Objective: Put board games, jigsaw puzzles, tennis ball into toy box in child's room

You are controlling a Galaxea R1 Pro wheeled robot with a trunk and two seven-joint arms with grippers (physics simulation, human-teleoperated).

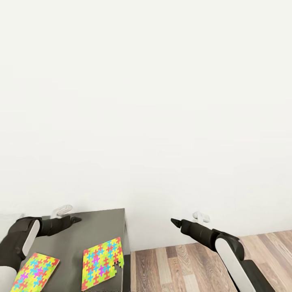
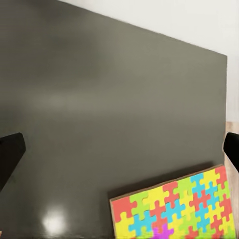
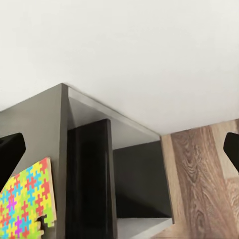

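Two jigsaw puzzles flat on the dark lower table section (image 1: 101, 231): one jigsaw (image 1: 102, 263) near the table's right edge, the other (image 1: 34, 271) further left, partly under our left forearm. They lie apart, not touching. We can't see the toy box, ball or board games from here.

Risks as we read it: the jigsaws are thin and flat, so a top-down pinch likely slips or scrapes the tabletop. The right-hand jigsaw has a corner piece looking loose, and a drag could split it. It's also close to the edge, so a nudge could tip it to the wood floor (image 1: 182, 263).

Left gripper (image 1: 76, 219) hovers above the table beyond the puzzles, fingers spread, nothing between them. Right gripper (image 1: 174, 221) hangs over the floor, clear of the table, arm reaching forward, fingers apart and empty.
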